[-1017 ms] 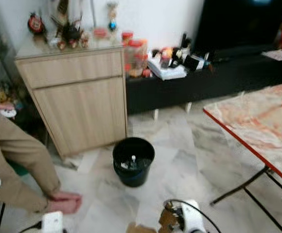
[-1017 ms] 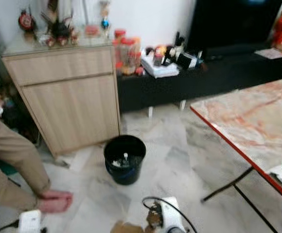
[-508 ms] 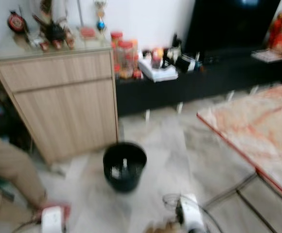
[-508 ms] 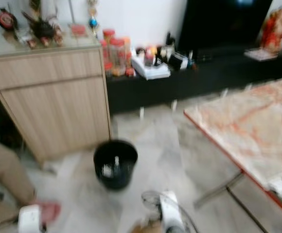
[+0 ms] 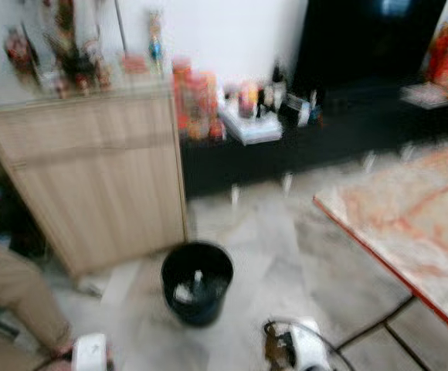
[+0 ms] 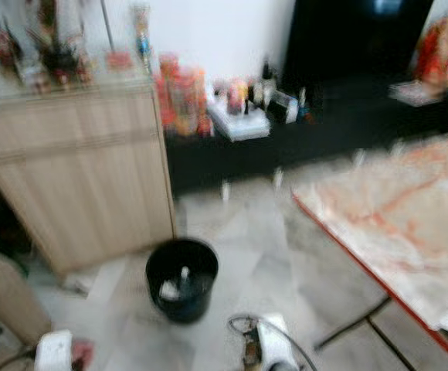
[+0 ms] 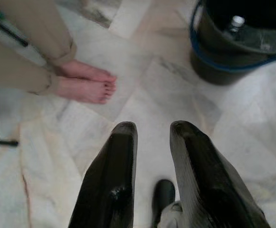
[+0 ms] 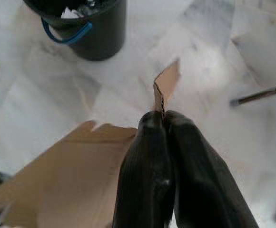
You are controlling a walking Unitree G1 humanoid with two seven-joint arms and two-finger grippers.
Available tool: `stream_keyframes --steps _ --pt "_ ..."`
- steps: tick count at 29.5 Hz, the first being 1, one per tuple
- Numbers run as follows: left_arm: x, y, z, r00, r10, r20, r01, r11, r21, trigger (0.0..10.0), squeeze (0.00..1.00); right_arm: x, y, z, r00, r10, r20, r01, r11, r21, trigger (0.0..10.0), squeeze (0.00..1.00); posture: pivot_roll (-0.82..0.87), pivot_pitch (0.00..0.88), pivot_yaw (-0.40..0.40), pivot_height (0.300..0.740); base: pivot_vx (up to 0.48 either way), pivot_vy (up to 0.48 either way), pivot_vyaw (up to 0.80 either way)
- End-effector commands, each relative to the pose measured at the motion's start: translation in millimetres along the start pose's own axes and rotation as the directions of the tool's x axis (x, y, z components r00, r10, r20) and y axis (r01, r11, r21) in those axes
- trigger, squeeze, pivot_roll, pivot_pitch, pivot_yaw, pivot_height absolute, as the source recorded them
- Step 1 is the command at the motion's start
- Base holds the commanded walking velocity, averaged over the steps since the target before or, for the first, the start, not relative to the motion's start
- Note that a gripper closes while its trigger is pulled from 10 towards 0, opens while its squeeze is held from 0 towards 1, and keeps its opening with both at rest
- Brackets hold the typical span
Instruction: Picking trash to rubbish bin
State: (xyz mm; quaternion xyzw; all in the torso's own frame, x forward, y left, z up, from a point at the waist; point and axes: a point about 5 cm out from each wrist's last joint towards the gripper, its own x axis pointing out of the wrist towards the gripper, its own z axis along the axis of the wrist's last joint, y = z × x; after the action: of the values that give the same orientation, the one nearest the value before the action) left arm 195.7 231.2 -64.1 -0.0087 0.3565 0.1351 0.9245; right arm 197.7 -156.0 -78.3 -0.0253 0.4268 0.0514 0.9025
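Cardboard (image 8: 76,180) pinched tight in right gripper (image 8: 162,118), left gripper (image 7: 150,130) parted and empty: best carried steadily above bin (image 8: 88,33), clear of bare feet (image 7: 83,83), before release.

The rubbish bin (image 5: 197,282) stands on the floor (image 5: 270,232) in the lower centre of the head views, with trash (image 5: 184,292) inside it. Just behind and to its left is a wooden cabinet (image 5: 100,174) with ornaments (image 5: 69,58) on top. A low TV bench (image 5: 317,135) runs along the wall from centre to upper right, carrying jars (image 5: 197,97) and a stack of books (image 5: 251,124). A table (image 5: 405,224) fills the right side. A person's legs (image 5: 15,294) sit at the lower left, bare feet (image 7: 85,83) on the floor near the bin.
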Motion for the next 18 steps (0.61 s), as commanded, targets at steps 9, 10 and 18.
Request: stream_keyframes --steps 9,10,18 --pt "-1.4 13.0 -3.8 1.000 0.025 -0.018 -0.025 1.000 0.012 10.0 0.00 3.7 14.1 13.8 0.999 0.029 0.036 -0.028 0.999 -0.028 10.0 0.00 0.08 0.000 -0.033 0.740 0.310 0.000 0.36" --pt "-1.4 13.1 -3.7 1.000 0.025 -0.017 -0.025 1.000 0.013 10.0 0.00 3.7 14.2 14.1 0.999 0.030 0.037 -0.029 0.999 -0.029 10.0 0.00 0.08 0.000 -0.033 0.740 0.307 0.000 0.00" --pt "-0.9 13.3 -2.1 1.000 0.023 -0.012 -0.023 1.000 0.013 10.0 0.00 3.9 14.5 15.0 0.999 0.030 0.039 -0.029 0.999 -0.025 10.0 0.00 0.08 0.000 -0.032 0.740 0.311 0.000 0.00"
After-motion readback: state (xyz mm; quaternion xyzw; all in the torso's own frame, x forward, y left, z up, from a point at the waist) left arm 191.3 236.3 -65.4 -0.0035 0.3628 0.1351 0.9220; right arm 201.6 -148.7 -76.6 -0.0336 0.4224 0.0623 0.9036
